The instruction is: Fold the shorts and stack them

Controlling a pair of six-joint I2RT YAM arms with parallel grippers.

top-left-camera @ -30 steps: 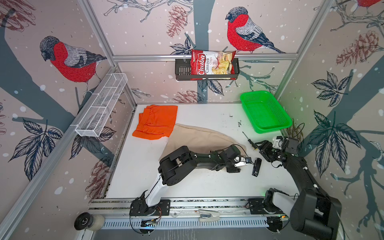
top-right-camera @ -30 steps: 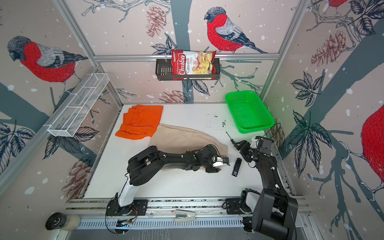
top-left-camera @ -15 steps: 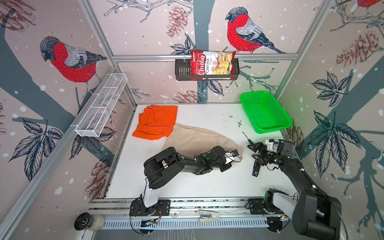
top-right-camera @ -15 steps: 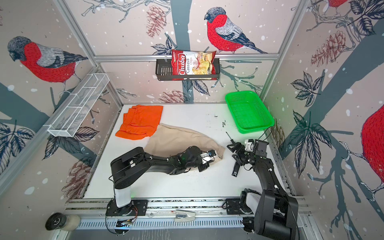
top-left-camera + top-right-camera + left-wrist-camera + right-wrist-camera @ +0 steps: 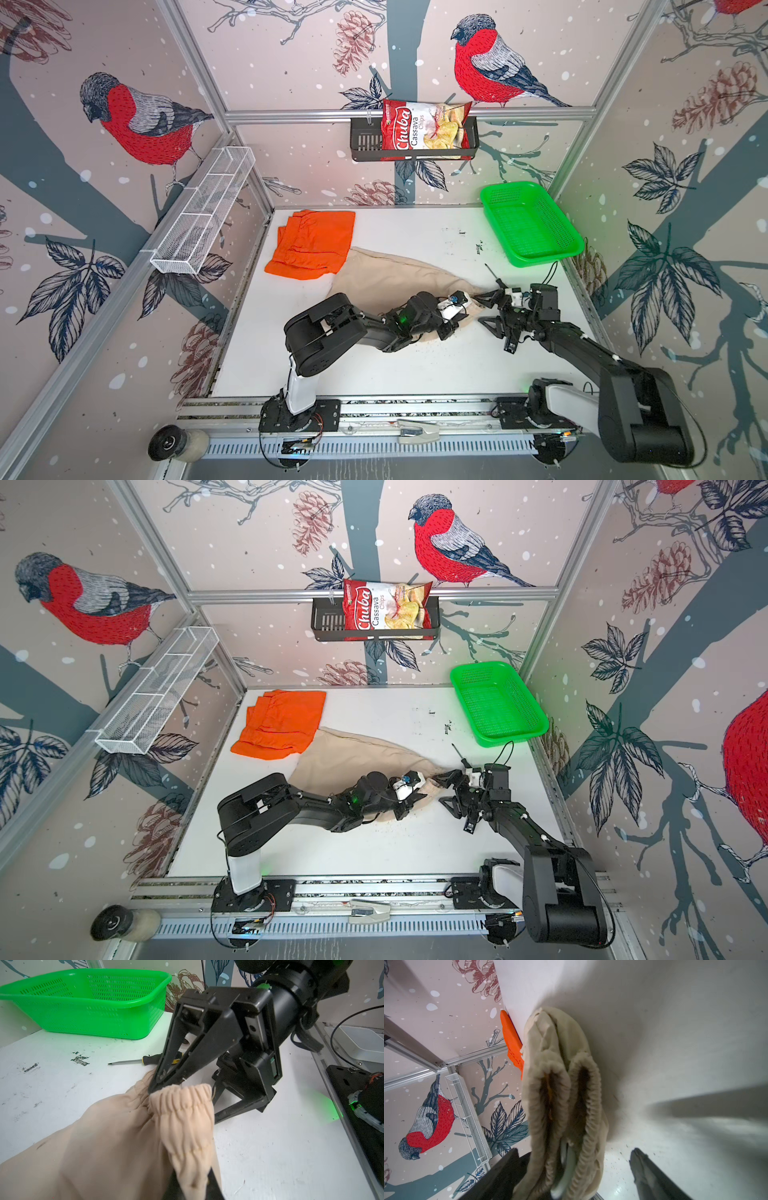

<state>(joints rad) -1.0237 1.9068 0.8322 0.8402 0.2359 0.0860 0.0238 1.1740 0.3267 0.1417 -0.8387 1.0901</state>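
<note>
The beige shorts (image 5: 386, 278) (image 5: 353, 754) lie stretched across the middle of the table, one leg tucked under the folded orange shorts (image 5: 311, 245) (image 5: 282, 723) at the back left. My left gripper (image 5: 461, 318) (image 5: 193, 1186) is shut on the gathered waistband (image 5: 182, 1105), which bunches up from its jaws. My right gripper (image 5: 484, 309) (image 5: 442, 789) (image 5: 573, 1155) faces it from the right, open wide, with one finger on each side of the doubled waistband end (image 5: 562, 1105).
A green mesh basket (image 5: 544, 257) (image 5: 133, 1004) stands at the back right. A screwdriver (image 5: 492, 272) (image 5: 133, 1061) lies just behind the right gripper. A small black object (image 5: 510, 345) lies in front of it. The white table (image 5: 415, 365) ends at a metal rail in front.
My left gripper has shut on the beige waistband and drawn it slightly left. My right gripper has moved left up to the waistband and opened wider.
</note>
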